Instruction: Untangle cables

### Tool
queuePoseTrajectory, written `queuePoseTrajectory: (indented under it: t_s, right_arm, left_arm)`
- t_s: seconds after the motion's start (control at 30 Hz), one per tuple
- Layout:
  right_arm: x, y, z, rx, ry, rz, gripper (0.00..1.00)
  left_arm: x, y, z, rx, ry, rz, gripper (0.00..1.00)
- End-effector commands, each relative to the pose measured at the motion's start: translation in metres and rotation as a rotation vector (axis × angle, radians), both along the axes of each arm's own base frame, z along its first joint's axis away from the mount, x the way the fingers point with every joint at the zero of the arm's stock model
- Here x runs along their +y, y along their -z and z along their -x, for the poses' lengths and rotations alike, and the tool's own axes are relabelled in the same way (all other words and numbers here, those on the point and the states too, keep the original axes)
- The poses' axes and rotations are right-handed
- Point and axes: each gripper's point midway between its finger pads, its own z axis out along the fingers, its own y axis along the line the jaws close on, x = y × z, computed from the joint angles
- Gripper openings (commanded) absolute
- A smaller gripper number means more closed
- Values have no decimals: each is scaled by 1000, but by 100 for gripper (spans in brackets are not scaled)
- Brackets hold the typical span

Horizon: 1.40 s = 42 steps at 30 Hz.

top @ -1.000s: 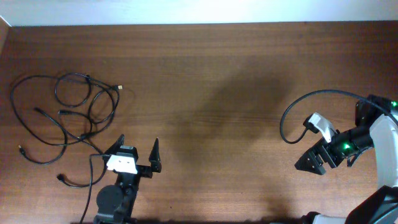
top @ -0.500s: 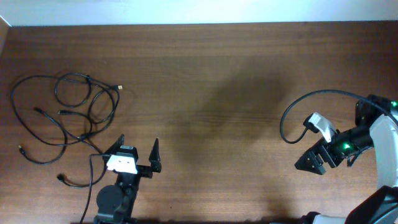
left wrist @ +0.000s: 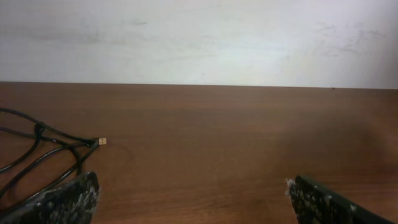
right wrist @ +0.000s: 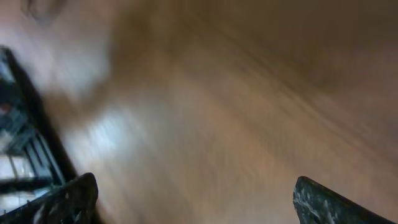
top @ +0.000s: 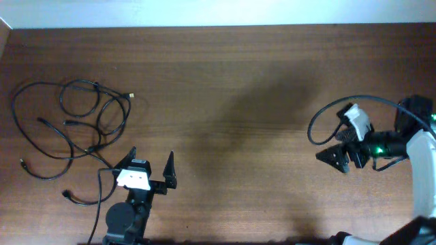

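The brown wooden tabletop [top: 225, 82] fills the overhead view, with a plain white wall [left wrist: 199, 37] along its twelve o'clock edge. The thin black tangled cables [top: 91, 148] sprawl in loose loops on the nine o'clock side, one small light plug end [left wrist: 102, 142] pointing toward the centre. The left gripper [top: 151, 158] sits at six o'clock with its fingers [left wrist: 68, 199] spread wide and empty; the cables lie near it at ten o'clock, untouched. The right gripper [top: 332, 158], at three o'clock and well apart from them, also gapes empty, its wrist view blurred.
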Motion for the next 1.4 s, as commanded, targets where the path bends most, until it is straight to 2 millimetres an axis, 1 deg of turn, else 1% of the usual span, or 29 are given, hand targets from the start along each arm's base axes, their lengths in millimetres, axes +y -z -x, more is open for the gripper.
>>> queuePoseTrajectory:
  t_s: [0.0, 0.03, 0.07, 0.1, 0.13, 0.17, 0.2, 0.27, 0.3, 0.37, 0.4, 0.47, 0.53, 0.57, 0.6, 0.67, 0.73, 0.87, 1.03, 1.13, 1.2, 1.27, 1.3, 1.37]
  right_arm:
    - [29, -39, -29, -73, 100, -124, 99]
    - [26, -38, -43, -50, 220, -53, 99]
    - [30, -41, -48, -80, 253, 1, 99]
    - [34, -46, -50, -113, 265, 34, 99]
    - [37, -54, -54, -165, 301, 71, 99]
    - [45, -67, -56, -248, 311, 96, 99]
    - [51, -76, -56, -315, 298, 101, 99]
    - [60, -88, -54, -432, 282, 95, 99]
    - [66, -95, -49, -531, 269, 73, 99]
    - [70, -97, -39, -696, 273, 29, 99]
    - [70, -95, -30, -795, 279, 2, 99]
    - [68, -83, -6, -986, 293, -32, 99]
    - [60, -74, 14, -1164, 338, -52, 99]
    - [56, -70, 23, -1240, 361, -60, 99]
    - [53, -70, 28, -1270, 382, -60, 99]
    - [42, -69, 28, -1232, 468, -77, 99]
    - [41, -67, 27, -1221, 476, -78, 99]
    - [39, -54, 26, -1168, 487, -55, 99]
    - [38, -41, 35, -1143, 472, -11, 99]
    - [38, -30, 36, -1123, 450, 34, 99]
    - [38, -18, 36, -1092, 433, 67, 99]
    - [42, 3, 38, -1057, 352, 147, 99]
    - [42, 3, 37, -1068, 345, 164, 99]
    - [33, 4, 34, -1064, 389, 197, 99]
  left_arm:
    - [2, 1, 0, 2, -6, -13, 99]
    - [2, 1, 0, 2, -6, -13, 99]
    - [2, 1, 0, 2, -6, -13, 99]
    - [2, 1, 0, 2, -6, -13, 99]
    - [2, 1, 0, 2, -6, -13, 99]
    - [2, 1, 0, 2, -6, -13, 99]
    - [2, 1, 0, 2, -6, -13, 99]
    - [2, 1, 0, 2, -6, -13, 99]
    - [2, 1, 0, 2, -6, -13, 99]
    - [2, 1, 0, 2, -6, -13, 99]
    - [2, 1, 0, 2, -6, -13, 99]
    - [2, 1, 0, 2, -6, -13, 99]
    - [2, 1, 0, 2, -6, -13, 99]
    - [2, 1, 0, 2, -6, -13, 99]
    - [2, 1, 0, 2, -6, -13, 99]
    - [2, 1, 0, 2, -6, -13, 99]
    - [2, 1, 0, 2, -6, -13, 99]
    - [2, 1, 0, 2, -6, -13, 99]
    - [2, 1, 0, 2, -6, -13, 99]
    - [2, 1, 0, 2, -6, -13, 99]
    - [2, 1, 0, 2, -6, -13, 99]
    - [2, 1, 0, 2, -6, -13, 99]
    - [2, 1, 0, 2, -6, -13, 99]
    - [2, 1, 0, 2, -6, -13, 99]
